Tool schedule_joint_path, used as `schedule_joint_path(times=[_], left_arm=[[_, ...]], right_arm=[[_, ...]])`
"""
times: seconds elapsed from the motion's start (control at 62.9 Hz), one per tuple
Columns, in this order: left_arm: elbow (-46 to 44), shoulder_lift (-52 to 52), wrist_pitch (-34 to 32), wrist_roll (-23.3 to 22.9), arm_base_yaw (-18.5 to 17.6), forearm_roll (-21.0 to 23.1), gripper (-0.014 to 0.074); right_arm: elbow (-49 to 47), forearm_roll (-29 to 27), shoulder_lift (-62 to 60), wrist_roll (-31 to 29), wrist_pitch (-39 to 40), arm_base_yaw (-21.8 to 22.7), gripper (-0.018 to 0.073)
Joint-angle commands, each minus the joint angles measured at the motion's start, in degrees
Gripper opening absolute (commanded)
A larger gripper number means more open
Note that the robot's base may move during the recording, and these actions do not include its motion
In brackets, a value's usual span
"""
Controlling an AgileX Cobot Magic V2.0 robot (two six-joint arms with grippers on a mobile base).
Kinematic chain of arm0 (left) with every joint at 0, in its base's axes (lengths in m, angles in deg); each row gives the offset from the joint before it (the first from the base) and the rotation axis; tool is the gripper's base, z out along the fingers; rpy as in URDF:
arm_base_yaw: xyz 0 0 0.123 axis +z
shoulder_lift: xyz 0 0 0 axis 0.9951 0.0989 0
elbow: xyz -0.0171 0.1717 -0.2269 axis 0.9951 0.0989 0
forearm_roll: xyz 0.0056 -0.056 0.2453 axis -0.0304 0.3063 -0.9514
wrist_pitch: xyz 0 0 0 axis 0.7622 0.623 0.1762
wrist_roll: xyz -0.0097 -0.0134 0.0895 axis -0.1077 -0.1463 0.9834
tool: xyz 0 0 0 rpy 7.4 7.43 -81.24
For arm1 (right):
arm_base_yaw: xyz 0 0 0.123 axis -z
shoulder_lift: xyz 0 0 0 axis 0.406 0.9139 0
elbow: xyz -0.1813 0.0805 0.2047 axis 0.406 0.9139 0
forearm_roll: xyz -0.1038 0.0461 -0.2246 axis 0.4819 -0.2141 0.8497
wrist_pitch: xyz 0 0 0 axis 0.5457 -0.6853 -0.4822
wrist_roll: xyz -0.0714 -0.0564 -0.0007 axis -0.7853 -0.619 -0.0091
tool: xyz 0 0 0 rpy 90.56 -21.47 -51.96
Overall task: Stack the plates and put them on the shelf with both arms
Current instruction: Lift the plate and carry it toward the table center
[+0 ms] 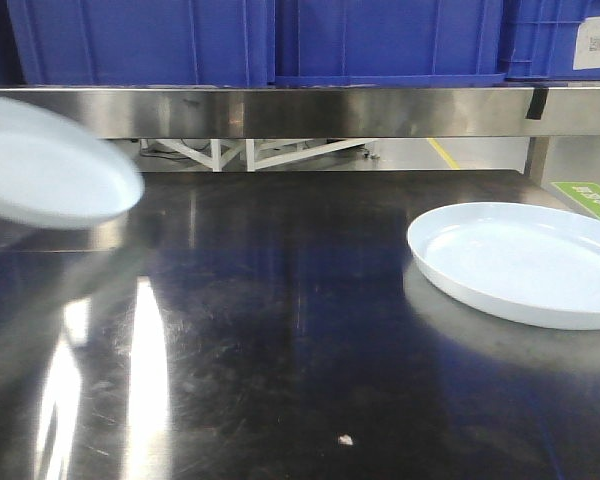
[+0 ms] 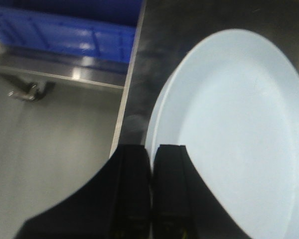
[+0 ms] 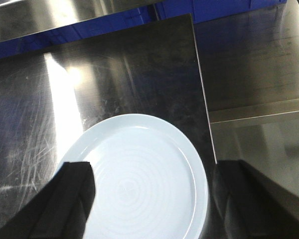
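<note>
Closest to the lens, the left gripper (image 2: 151, 154) is seen from behind, and its two black fingers are pressed almost together on the near rim of the left plate (image 2: 229, 124). Only a thin gap is left between them, where the rim is pinched. In the front view this left plate (image 1: 50, 165) is held off the steel table (image 1: 280, 330) at the left side, slightly tilted and blurred, and its pale reflection is seen on the metal below.

The right plate (image 1: 525, 260) is laid flat on the table near the right edge, well apart from the first one. Well away from it the right gripper (image 3: 152, 169) is held with its fingers spread wide. They do not touch the rim.

Behind the table, blue crates (image 1: 380, 40) are placed on a metal shelf (image 1: 330, 108). What is kept inside them is hidden.
</note>
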Motion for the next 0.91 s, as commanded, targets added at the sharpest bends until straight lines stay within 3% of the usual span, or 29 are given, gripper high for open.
schedule_joint_path(times=[0.0,0.223,0.429,0.652,0.891], left_arm=[[-2.66,-2.57,-2.73,0.32,-3.82,2.14,0.0092],[-2.66,-1.77,-4.29,0.32,-13.61,2.78,0.0092],[-2.66,1.47,-6.97,0.32,-19.49,5.97,0.0092],[-2.66,5.32,-9.57,0.32,-22.74,7.68,0.0092],[-2.66,8.07,-8.63,0.32,-22.78,7.68,0.0111]], right_arm=[[-2.27,-0.89,-0.94,-0.47,4.0,-0.01,0.0601],[-2.27,-0.89,-0.27,-0.47,4.0,-0.01,0.0601],[-2.27,-0.89,0.12,-0.47,3.95,-0.01,0.0601],[-2.27,-0.89,0.12,-0.47,4.0,-0.01,0.0601],[-2.27,-0.89,0.12,-0.47,4.0,-0.01,0.0601]])
